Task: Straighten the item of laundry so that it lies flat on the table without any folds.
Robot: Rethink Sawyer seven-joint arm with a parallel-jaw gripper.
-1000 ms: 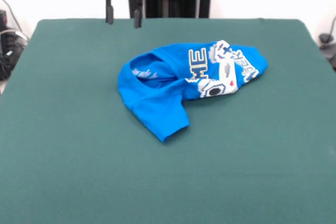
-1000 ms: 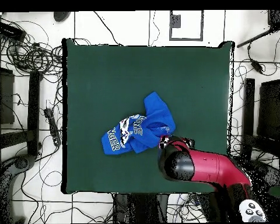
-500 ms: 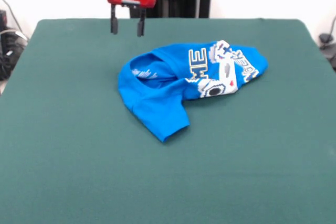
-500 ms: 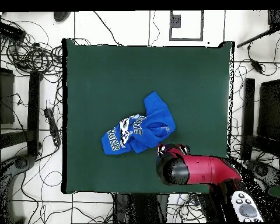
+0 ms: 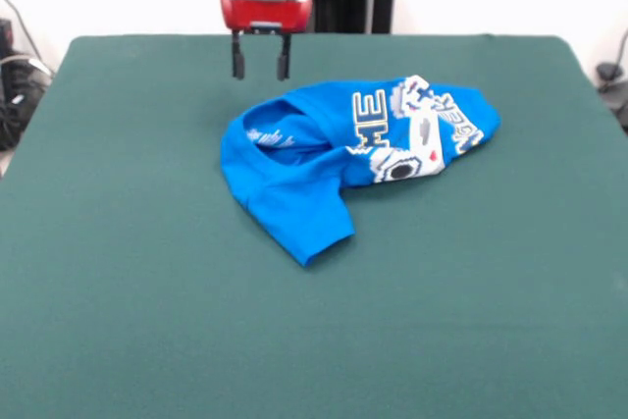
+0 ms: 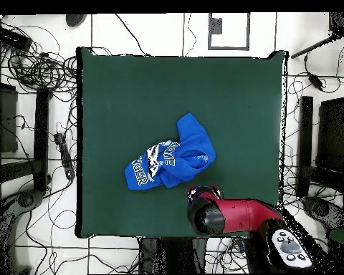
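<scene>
Overhead arm hides pincer (image 5: pixel 259 68); shirt (image 5: pixel 343 149) print crumpled

One blue T-shirt (image 5: pixel 334 159), crumpled near centre of one green tabletop (image 5: pixel 118 272). One end effector (image 5: pixel 259 68) at twelve o'clock, apparently with two fingers.

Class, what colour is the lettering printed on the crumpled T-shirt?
White, on the bright blue T-shirt; the front view shows it best.
</scene>
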